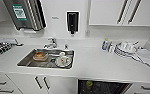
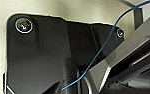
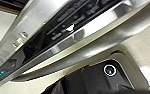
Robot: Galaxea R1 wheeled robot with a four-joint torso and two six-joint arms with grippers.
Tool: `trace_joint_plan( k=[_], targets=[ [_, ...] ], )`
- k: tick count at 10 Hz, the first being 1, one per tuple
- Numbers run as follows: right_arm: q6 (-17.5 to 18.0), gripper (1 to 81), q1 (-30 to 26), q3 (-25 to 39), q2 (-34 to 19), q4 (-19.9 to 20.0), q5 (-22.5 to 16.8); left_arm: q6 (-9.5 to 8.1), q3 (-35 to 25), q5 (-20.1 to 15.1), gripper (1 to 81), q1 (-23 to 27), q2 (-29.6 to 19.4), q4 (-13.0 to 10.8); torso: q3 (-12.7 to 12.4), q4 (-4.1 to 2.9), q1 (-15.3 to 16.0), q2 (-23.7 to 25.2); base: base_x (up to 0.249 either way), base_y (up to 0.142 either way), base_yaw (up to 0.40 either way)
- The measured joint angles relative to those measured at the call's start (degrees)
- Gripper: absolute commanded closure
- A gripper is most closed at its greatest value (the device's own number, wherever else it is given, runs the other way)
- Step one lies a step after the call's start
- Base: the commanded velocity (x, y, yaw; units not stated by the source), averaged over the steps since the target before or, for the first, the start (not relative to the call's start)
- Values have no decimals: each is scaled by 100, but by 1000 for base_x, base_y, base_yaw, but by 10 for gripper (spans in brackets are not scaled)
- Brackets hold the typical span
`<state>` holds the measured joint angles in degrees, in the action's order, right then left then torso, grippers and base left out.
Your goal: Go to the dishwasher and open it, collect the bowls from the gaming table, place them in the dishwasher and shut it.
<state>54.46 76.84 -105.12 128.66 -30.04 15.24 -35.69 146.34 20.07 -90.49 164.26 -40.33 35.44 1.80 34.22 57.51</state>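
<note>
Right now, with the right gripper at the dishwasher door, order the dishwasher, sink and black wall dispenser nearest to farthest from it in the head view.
1. dishwasher: bottom edge, under the counter.
2. sink: left, set in the counter.
3. black wall dispenser: back wall, behind the sink.

A broad bare stretch of the worktop (image 1: 91, 62) was left free between the sink (image 1: 46, 59) and the dish rack (image 1: 126, 50) at the right end. The sink basin was crowded with dishes. The back edge was blocked by the tap (image 1: 51, 43) and a bottle (image 1: 105, 44). Below the front edge, the dishwasher (image 1: 102, 87) was seen open, its dark interior reachable.
</note>
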Motion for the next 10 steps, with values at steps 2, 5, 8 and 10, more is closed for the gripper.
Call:
trace_joint_plan(
  k=[2,5,8,10],
  targets=[
    [1,10,358,-282,-79,-24,-20,0,0,-15,10,-20,5,0,-2,0,251,402,0,0,0],
    [4,10,144,-306,246,-41,-5,0,0,-34,10,-52,2,-2,-5,0,588,942,0,0,0],
    [-44,10,-274,-340,797,-72,-251,0,0,-52,10,-68,2,-2,-6,0,636,1012,0,0,0],
    [15,10,-416,-336,858,-61,-384,0,0,-56,10,-71,-6,-2,-6,0,634,1010,0,0,0]
  ],
)
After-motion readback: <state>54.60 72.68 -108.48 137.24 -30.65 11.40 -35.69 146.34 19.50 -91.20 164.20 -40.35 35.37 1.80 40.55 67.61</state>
